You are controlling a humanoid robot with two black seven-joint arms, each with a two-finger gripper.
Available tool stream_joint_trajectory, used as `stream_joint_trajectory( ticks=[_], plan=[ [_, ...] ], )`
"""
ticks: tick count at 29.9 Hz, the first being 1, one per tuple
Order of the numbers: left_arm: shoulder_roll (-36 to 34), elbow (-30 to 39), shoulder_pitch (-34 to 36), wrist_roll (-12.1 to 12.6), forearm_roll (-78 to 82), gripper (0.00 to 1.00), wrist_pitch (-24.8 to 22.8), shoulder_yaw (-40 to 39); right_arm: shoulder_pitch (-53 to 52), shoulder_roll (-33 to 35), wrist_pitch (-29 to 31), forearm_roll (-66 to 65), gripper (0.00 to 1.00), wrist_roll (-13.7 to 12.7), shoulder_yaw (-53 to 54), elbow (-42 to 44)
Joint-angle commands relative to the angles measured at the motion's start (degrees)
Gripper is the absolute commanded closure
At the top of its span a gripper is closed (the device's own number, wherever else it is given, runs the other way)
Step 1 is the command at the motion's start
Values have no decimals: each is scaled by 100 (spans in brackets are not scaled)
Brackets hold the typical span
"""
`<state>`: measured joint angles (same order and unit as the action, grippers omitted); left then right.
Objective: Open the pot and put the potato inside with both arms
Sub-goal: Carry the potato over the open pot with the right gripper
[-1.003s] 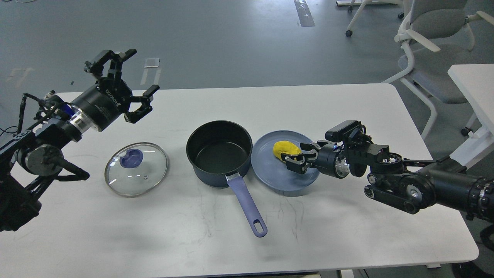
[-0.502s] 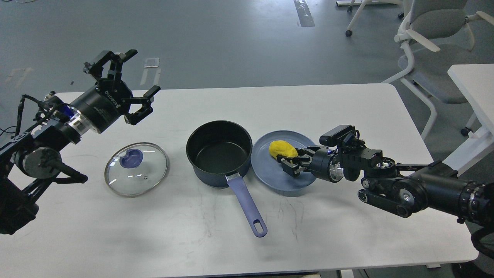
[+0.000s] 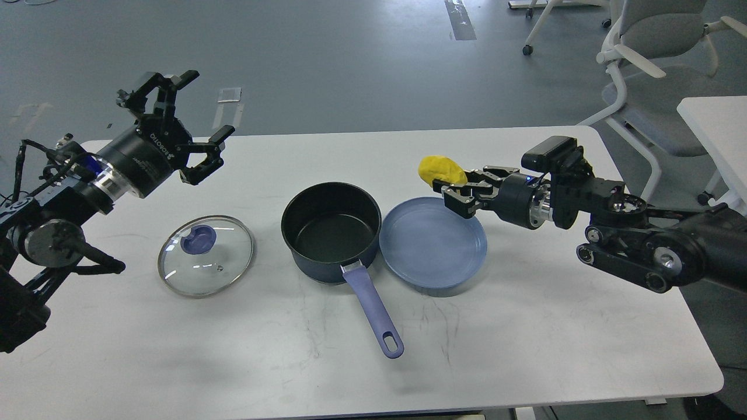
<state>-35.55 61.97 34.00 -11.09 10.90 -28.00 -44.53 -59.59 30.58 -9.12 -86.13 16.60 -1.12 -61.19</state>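
The dark pot [image 3: 330, 230] with a blue-purple handle stands open at the table's middle. Its glass lid [image 3: 206, 255] with a blue knob lies flat on the table to the left of the pot. My right gripper [image 3: 448, 185] is shut on the yellow potato [image 3: 441, 169] and holds it in the air above the far edge of the blue plate [image 3: 433, 242], to the right of the pot. My left gripper [image 3: 192, 128] is open and empty, raised above the table's far left, behind the lid.
The white table [image 3: 525, 326] has bare surface in front of the pot and plate. An office chair [image 3: 653, 64] and a second white table [image 3: 715, 128] stand at the far right, off the table.
My right gripper closed on the potato and lifted it off the blue plate, up and slightly back. My left arm drifted slightly left and stays open.
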Motion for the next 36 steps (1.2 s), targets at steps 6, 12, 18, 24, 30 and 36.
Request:
stream_joint_trajectory(
  ticks=[6, 12, 18, 24, 30, 36],
  plan=[
    [-14, 26, 1, 2, 0, 2, 0, -56, -676, -16, 33, 9, 62, 115, 182, -130],
    [-5, 96, 1, 2, 0, 2, 0, -56, -993, -684, 77, 9, 62, 194, 103, -113],
    [-84, 114, 1, 2, 0, 2, 0, -56, -1046, -1131, 244, 0, 62, 230, -106, -60],
    [-102, 114, -8, -7, -9, 2, 0, -64, -959, -1527, 235, 0, 62, 239, -292, 212],
    [-216, 122, -8, 2, 0, 2, 0, -82, -984, -2099, 244, 0, 62, 239, -529, 537],
    [-286, 122, -8, 2, 0, 2, 0, -91, -950, -2275, 261, 0, 62, 239, -600, 696]
  ],
)
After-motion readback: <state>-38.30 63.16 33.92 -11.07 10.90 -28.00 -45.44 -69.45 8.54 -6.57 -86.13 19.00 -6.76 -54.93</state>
